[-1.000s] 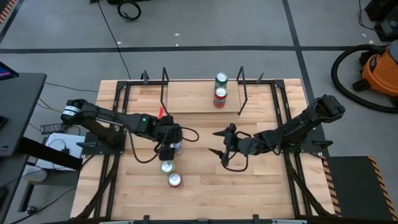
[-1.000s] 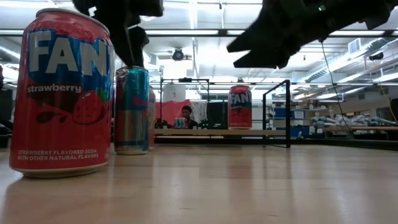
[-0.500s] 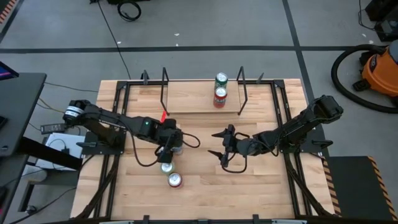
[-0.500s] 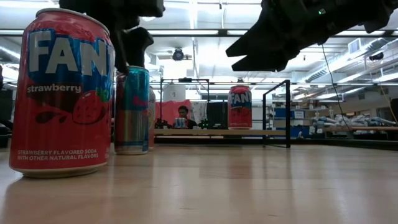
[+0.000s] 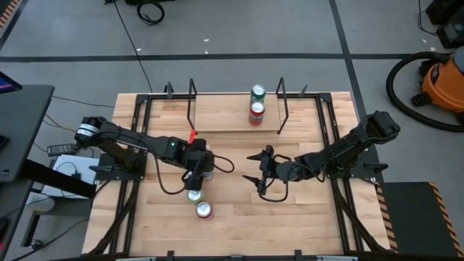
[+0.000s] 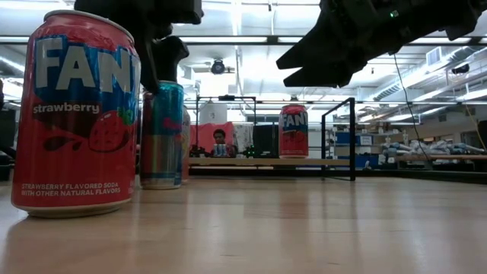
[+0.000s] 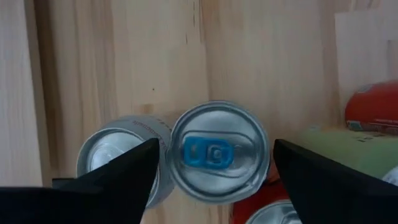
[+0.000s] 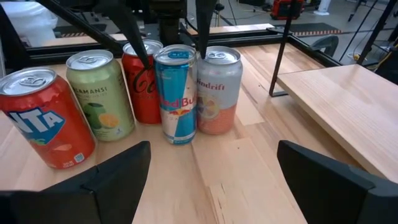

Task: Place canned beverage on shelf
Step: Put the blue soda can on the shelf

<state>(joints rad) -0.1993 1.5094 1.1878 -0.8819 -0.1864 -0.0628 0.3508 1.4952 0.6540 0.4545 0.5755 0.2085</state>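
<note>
A slim blue-and-silver can (image 8: pixel 176 93) stands upright on the table in a cluster with a pink-and-silver can (image 8: pixel 217 90), a red cola can (image 8: pixel 140 84), a green can (image 8: pixel 102 93) and a red Fanta can (image 8: pixel 37 118). My left gripper (image 7: pixel 214 165) is open above the slim can (image 7: pixel 217 152). Its fingers (image 8: pixel 202 28) stand on either side of the can's top, and I see no touch. My right gripper (image 5: pixel 257 174) is open and empty at mid-table. The shelf (image 5: pixel 225 114) stands at the far edge with two cans (image 5: pixel 257 101) on it.
The green can (image 5: pixel 194 194) and the Fanta can (image 5: pixel 204 210) stand nearer the table's front edge than my left gripper. Black rod uprights (image 5: pixel 283 101) stand at the shelf's ends. Black frame rails (image 5: pixel 138 138) run along the table's left and right sides.
My left gripper has kept its place over the slim blue can, staying open. The cans have kept still.
</note>
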